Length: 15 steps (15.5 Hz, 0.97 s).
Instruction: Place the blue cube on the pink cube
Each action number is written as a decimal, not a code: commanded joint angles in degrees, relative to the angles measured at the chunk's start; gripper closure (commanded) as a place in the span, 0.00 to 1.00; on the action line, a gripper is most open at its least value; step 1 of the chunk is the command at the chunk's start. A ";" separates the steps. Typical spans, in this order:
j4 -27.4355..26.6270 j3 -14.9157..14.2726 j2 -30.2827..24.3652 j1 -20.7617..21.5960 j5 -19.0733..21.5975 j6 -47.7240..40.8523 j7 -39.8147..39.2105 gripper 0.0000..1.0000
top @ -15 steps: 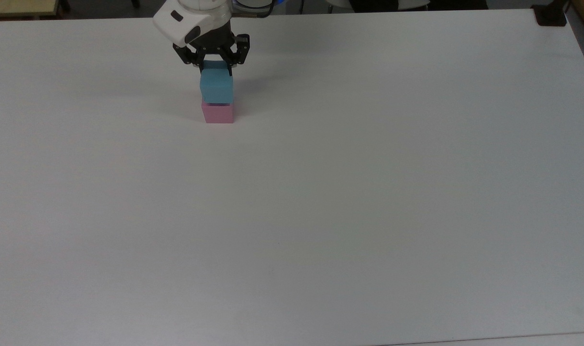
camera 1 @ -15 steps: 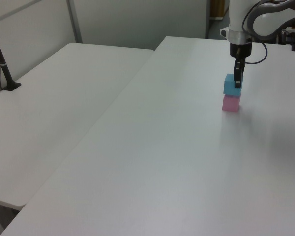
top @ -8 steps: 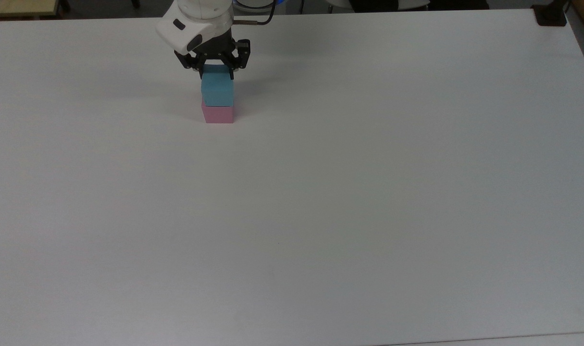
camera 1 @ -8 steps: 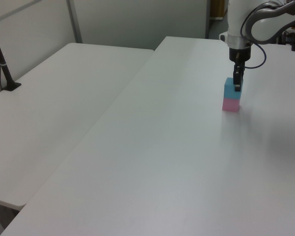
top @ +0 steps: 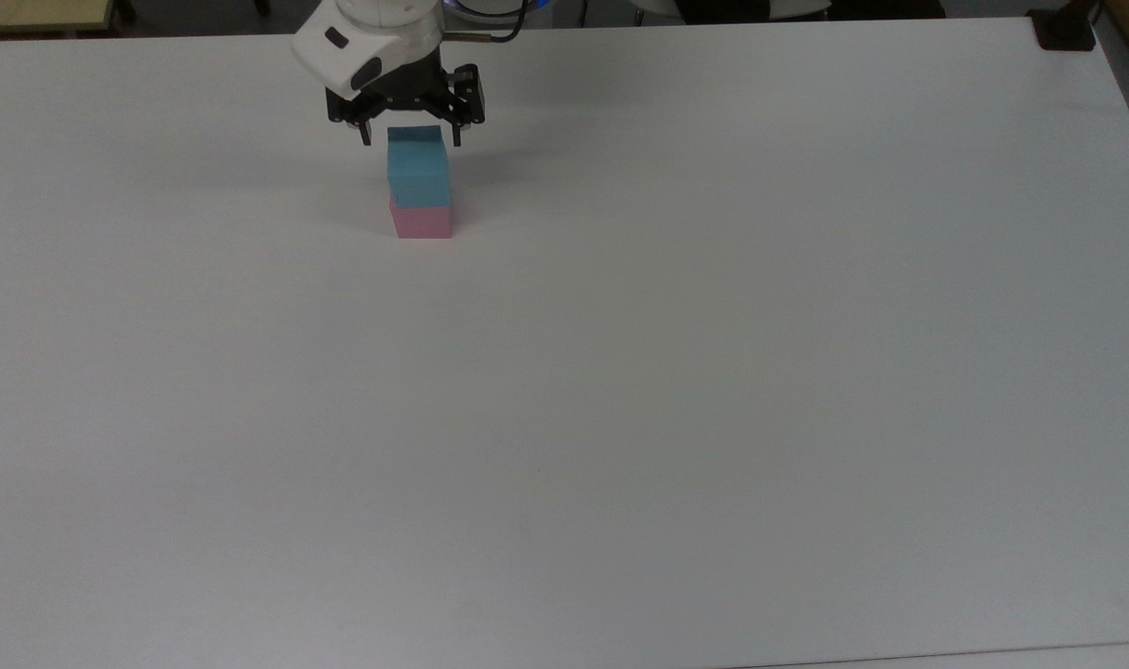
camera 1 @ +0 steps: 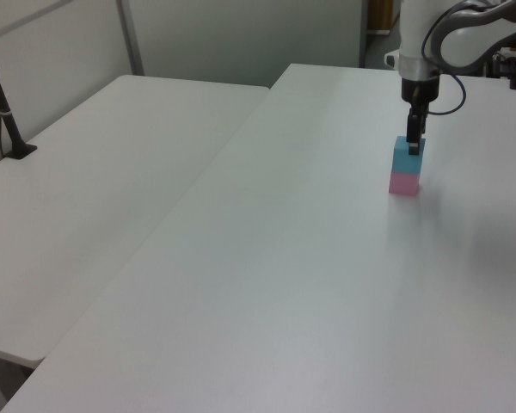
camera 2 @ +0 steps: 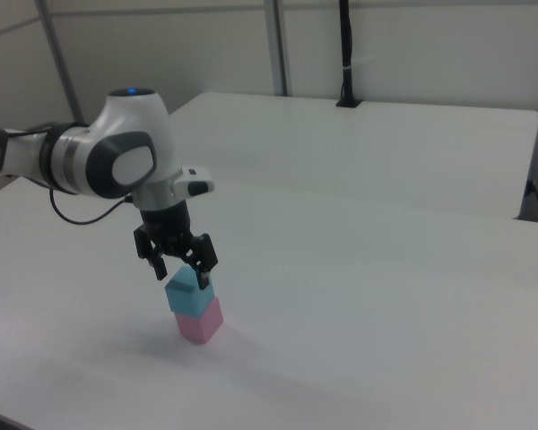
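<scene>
Where the white surface (top: pixel 676 372) runs toward its far edge in the top view, the blue cube (top: pixel 418 169) sits stacked on the pink cube (top: pixel 422 220), the two touching face to face. Both are small, matte and plain-faced, and look alike in size; the blue one is a light sky-blue, the pink one pale. In the top view the blue cube sits very slightly toward the top view's left of the pink one, so the stack is not perfectly flush, while in the left view the blue cube (camera 1: pixel 407 156) and pink cube (camera 1: pixel 404 181) line up as a neat upright column. The right view shows the blue cube (camera 2: pixel 188 294) resting level on the pink cube (camera 2: pixel 200 321), with a soft shadow on the surface beside them.

The gripper (top: pixel 410 139) hangs just above the blue cube, pointing down, its black fingers spread apart wider than the cube and clear of its sides. In the right view the gripper (camera 2: pixel 182 270) stands with one fingertip at each side of the cube's top edge, holding nothing. The left view shows the gripper (camera 1: pixel 414 144) edge-on at the top of the stack, under the white arm (camera 1: pixel 421 39).
</scene>
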 commanded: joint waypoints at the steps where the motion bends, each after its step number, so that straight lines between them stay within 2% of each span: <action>1: 7.88 -0.62 -2.66 -0.30 -0.89 -11.29 2.03 0.00; 4: 19.47 -0.80 -2.31 -1.80 1.91 -21.49 2.75 0.00; 7: 27.49 -2.73 -2.31 -2.32 5.79 -29.58 2.75 0.00; 12: 36.55 -3.88 -2.13 -3.73 7.28 -34.27 2.66 0.00; 15: 37.27 -4.14 -1.34 -4.26 7.90 -31.12 0.74 0.00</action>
